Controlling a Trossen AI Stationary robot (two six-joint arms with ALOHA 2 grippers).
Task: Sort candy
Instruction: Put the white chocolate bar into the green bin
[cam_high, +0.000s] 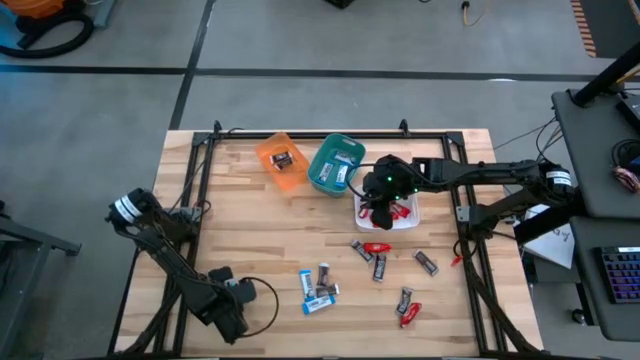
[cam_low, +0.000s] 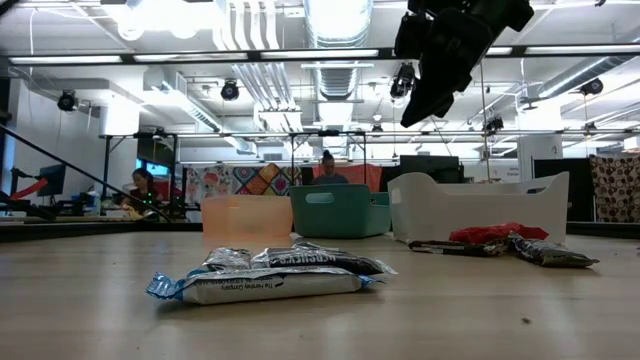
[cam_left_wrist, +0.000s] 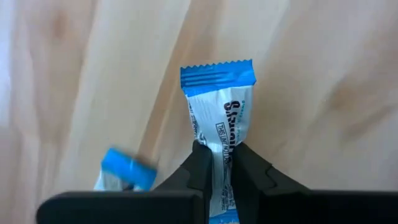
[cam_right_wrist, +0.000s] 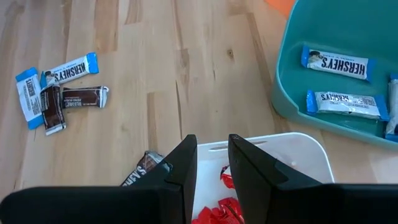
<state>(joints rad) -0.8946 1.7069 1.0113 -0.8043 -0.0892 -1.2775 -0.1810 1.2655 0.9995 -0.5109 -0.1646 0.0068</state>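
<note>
Left tool (cam_left_wrist: 216, 163) is pinching a blue-and-white bar (cam_left_wrist: 219, 118) by one end, low over the surface (cam_high: 250, 240); a thin end-grip risks slipping or swinging during lift. Right tool (cam_right_wrist: 208, 163), part open and empty, is hovering over the white bin (cam_right_wrist: 305, 155). Teal bin (cam_right_wrist: 292, 56) bars are reading "HERSHEY'S".

We see a grey floor (cam_high: 120, 100), bright ceiling lights (cam_low: 335, 20), big pipes (cam_low: 255, 70), a colourful quilt (cam_low: 255, 180) far back
</note>
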